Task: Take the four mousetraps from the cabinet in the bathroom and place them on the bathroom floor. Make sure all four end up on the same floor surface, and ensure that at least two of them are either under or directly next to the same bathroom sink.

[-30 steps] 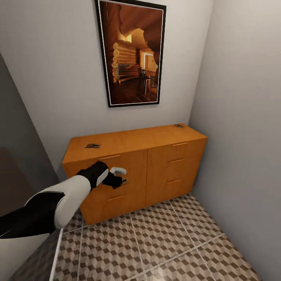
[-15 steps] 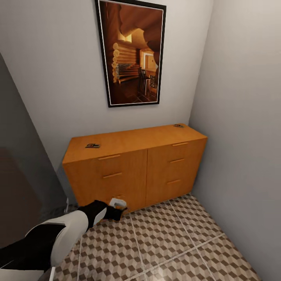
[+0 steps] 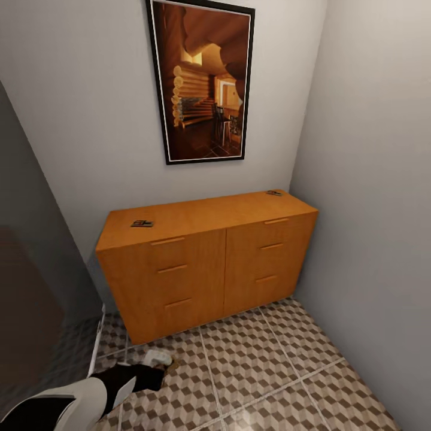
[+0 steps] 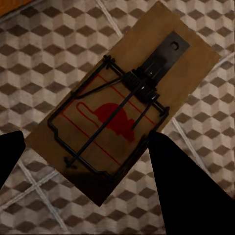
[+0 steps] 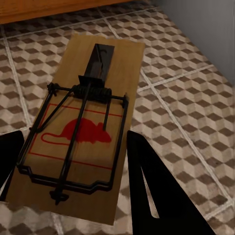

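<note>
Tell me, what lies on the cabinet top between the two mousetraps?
Nothing: in the head view, the cabinet top is bare between the left mousetrap and the right mousetrap.

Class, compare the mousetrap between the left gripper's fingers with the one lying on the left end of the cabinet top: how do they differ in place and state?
The held mousetrap hangs low over the bathroom floor; the cabinet-top mousetrap lies flat and untouched. The left gripper grips the first; nothing touches the second. Both are flat brown traps.

soft even light, slightly blurry renders
</note>
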Tool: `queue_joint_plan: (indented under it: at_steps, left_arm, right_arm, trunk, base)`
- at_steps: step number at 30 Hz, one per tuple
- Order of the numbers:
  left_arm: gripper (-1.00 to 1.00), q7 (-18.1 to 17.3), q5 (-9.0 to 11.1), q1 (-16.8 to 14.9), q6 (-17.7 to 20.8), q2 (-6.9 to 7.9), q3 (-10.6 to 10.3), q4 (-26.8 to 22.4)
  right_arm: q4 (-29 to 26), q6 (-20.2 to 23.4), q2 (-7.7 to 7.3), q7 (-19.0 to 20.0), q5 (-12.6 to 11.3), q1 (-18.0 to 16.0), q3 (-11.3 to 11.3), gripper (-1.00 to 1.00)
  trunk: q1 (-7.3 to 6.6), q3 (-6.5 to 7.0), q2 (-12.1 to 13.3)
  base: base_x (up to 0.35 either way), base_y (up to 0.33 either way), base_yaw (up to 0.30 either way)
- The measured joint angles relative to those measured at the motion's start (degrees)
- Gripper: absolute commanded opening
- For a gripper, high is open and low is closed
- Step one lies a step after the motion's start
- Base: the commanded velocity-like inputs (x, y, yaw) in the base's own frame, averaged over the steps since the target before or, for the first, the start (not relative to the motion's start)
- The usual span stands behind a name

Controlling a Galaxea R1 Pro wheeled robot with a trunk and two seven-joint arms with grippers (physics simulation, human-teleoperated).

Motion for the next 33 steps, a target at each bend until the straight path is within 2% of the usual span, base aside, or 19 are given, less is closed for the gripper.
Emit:
queue_joint_plan:
  at_steps: [3, 4, 5, 6, 8, 10, 12, 14, 16, 18, 19, 22, 23, 25, 26, 28, 29, 31, 33]
  left_arm:
    - [-1.00, -0.05, 1.34, 2.30, -2.37, 2.31, 0.11, -0.03]
    - [-1.00, -0.07, 2.31, 3.08, -2.96, 2.97, 0.13, -0.04]
    - [-1.00, -0.08, 3.96, 4.11, -3.50, 3.88, 0.10, -0.04]
    - [-1.00, -0.09, 4.54, 4.45, -3.64, 4.24, 0.17, -0.05]
    - [-1.00, -0.07, 6.27, 5.66, -4.01, 5.37, 0.15, -0.03]
    - [-1.00, -0.07, 7.43, 7.07, -4.87, 6.13, 0.16, -0.03]
    - [-1.00, -0.09, 7.89, 8.44, -6.87, 6.40, 0.19, -0.09]
    - [-1.00, 0.00, 8.18, 10.52, -12.94, 6.61, 0.19, -0.10]
    - [-1.00, 1.56, 8.37, 12.53, -23.82, 6.77, 0.26, -0.05]
    - [-1.00, 5.76, 8.50, 14.34, -34.11, 6.92, 0.28, 0.04]
    - [-1.00, 8.16, 8.54, 15.18, -37.34, 6.96, 0.26, 0.07]
    - [-1.00, 12.03, 8.52, 17.28, -41.72, 7.07, 0.26, 0.08]
    - [-1.00, 12.46, 8.50, 17.67, -42.47, 7.09, 0.24, 0.07]
    - [-1.00, 13.70, 8.51, 19.08, -47.23, 7.22, 0.26, 0.06]
    - [-1.00, 13.83, 8.52, 19.31, -48.25, 7.28, 0.25, 0.05]
    - [-1.00, 14.21, 8.57, 20.18, -51.20, 7.54, 0.26, 0.06]
    - [-1.00, 14.33, 8.56, 20.39, -51.68, 7.60, 0.25, 0.05]
    - [-1.00, 14.94, 9.03, 20.95, -52.76, 7.86, 0.33, 0.05]
    - [-1.00, 15.26, 9.65, 21.16, -53.13, 7.96, 0.30, 0.02]
  right_arm:
    - [-2.20, 0.23, -0.79, -0.06, -0.06, 0.00, -0.08, -1.00]
    - [-3.85, 2.26, -1.33, -0.04, -0.08, -0.01, -0.13, -1.00]
    - [-7.38, 6.44, -2.15, 0.02, -0.03, 0.00, -0.12, -1.00]
    - [-8.85, 8.23, -2.44, 0.08, 0.06, 0.00, -0.02, -1.00]
    - [-14.91, 15.41, -3.69, 0.29, 0.03, 0.00, -0.02, -1.00]
    - [-21.00, 21.39, -4.92, 0.46, 0.06, 0.00, -0.04, -1.00]
    - [-25.25, 24.39, -5.74, 0.54, 0.09, 0.00, -0.04, -1.00]
    - [-30.27, 26.91, -6.44, 0.55, 0.16, 0.00, -0.04, -1.00]
    - [-34.37, 29.10, -7.33, 0.56, 0.13, 0.00, -0.06, -1.00]
    - [-37.15, 31.03, -8.64, 0.67, 0.06, 0.01, -0.04, -1.00]
    - [-38.21, 31.61, -9.24, 0.71, 0.05, 0.01, -0.03, -1.00]
    - [-40.06, 32.30, -10.42, 0.88, 0.04, 0.01, -0.01, -1.00]
    - [-40.25, 32.38, -10.61, 0.92, 0.03, 0.01, -0.01, -1.00]
    - [-40.73, 32.53, -11.38, 1.39, -0.10, 0.01, 0.01, -1.00]
    - [-40.78, 32.52, -11.49, 1.75, -0.11, 0.01, 0.03, -1.00]
    - [-40.72, 32.48, -11.72, 4.84, -0.10, 0.01, 0.05, -1.00]
    - [-40.66, 32.45, -11.76, 6.01, -0.11, 0.01, 0.02, -1.00]
    - [-40.43, 32.38, -11.87, 10.81, -0.08, 0.01, -0.37, -1.00]
    - [-40.26, 32.35, -11.95, 13.53, -0.10, 0.01, -1.78, -1.00]
  trunk:
    - [0.00, 0.00, 0.00]
    - [0.00, 0.00, 0.00]
    - [0.00, 0.00, 0.00]
    - [0.00, 0.00, 0.00]
    - [0.00, 0.00, 0.00]
    - [0.00, 0.00, 0.00]
    - [0.00, 0.00, 0.00]
    - [0.00, 0.00, 0.00]
    - [0.00, 0.00, 0.00]
    - [0.00, 0.00, 0.00]
    - [0.00, 0.00, 0.00]
    - [0.00, 0.00, 0.00]
    - [0.00, 0.00, 0.00]
    - [0.00, 0.00, 0.00]
    - [0.00, 0.00, 0.00]
    - [0.00, 0.00, 0.00]
    - [0.00, 0.00, 0.00]
    - [0.00, 0.00, 0.00]
    - [0.00, 0.00, 0.00]
  base:
    - [0.000, 0.000, 0.000]
    - [0.000, 0.000, 0.000]
    - [0.000, 0.000, 0.000]
    - [0.000, 0.000, 0.000]
    - [0.000, 0.000, 0.000]
    - [0.000, 0.000, 0.000]
    - [0.000, 0.000, 0.000]
    - [0.000, 0.000, 0.000]
    - [0.000, 0.000, 0.000]
    - [0.000, 0.000, 0.000]
    - [0.000, 0.000, 0.000]
    - [0.000, 0.000, 0.000]
    - [0.000, 0.000, 0.000]
    - [0.000, 0.000, 0.000]
    - [0.000, 0.000, 0.000]
    - [0.000, 0.000, 0.000]
    - [0.000, 0.000, 0.000]
    - [0.000, 0.000, 0.000]
    - [0.000, 0.000, 0.000]
